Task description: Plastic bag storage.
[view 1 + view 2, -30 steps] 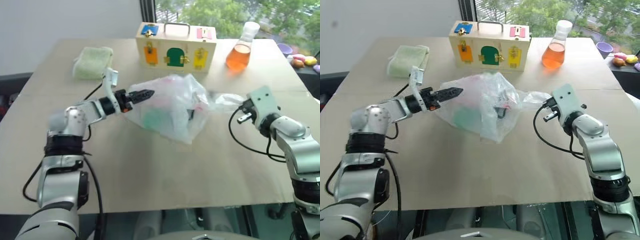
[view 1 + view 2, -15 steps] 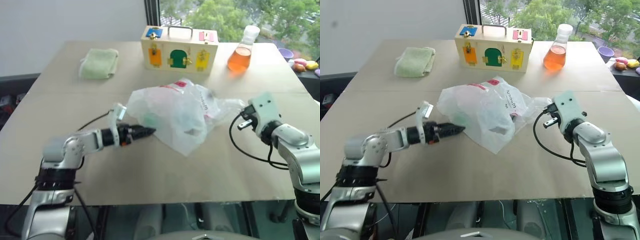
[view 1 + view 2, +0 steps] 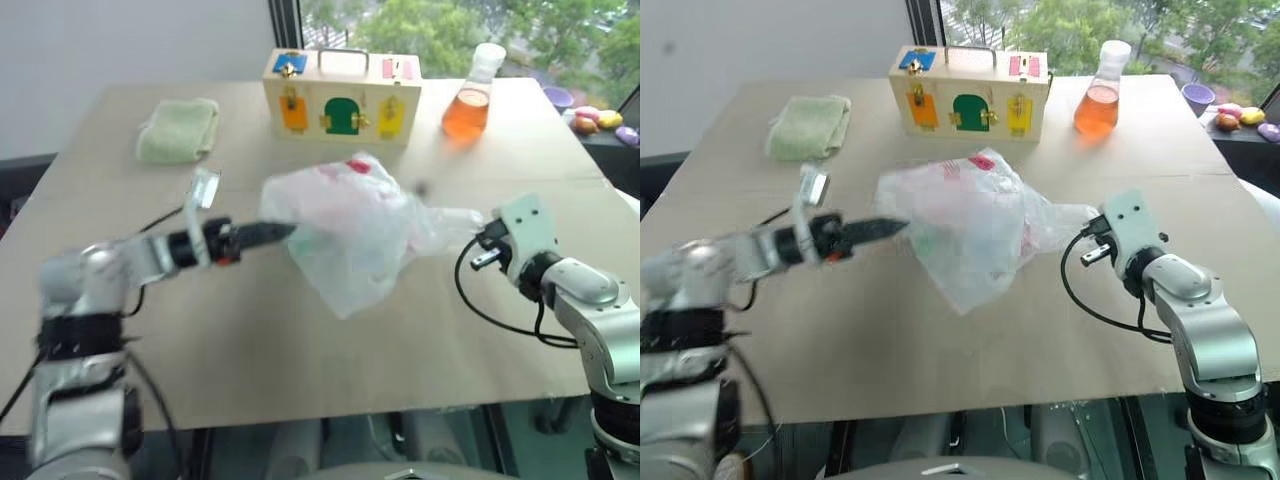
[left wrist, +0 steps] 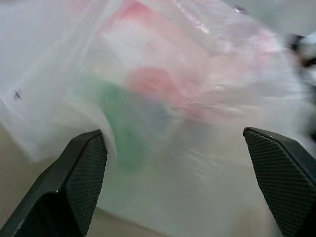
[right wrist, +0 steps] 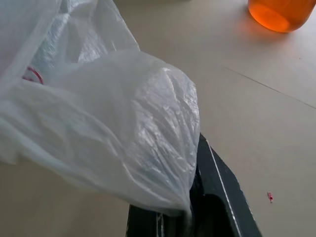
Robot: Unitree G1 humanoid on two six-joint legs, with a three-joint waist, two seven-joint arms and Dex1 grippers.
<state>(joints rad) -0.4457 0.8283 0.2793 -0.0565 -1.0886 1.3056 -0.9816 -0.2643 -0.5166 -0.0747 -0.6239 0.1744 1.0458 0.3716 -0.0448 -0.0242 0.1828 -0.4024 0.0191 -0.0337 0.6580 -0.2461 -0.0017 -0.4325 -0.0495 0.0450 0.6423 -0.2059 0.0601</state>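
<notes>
While the right gripper [image 5: 190, 210] stays pinched shut on a corner of the plastic bag [image 3: 360, 225], the bag bulges leftward from it. Wide open, the left gripper [image 4: 180, 173] points at the bag's opposite side, holding nothing.

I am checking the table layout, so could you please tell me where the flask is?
In the eye views the flask stands at the table's far right, just right of the wooden box.
</notes>
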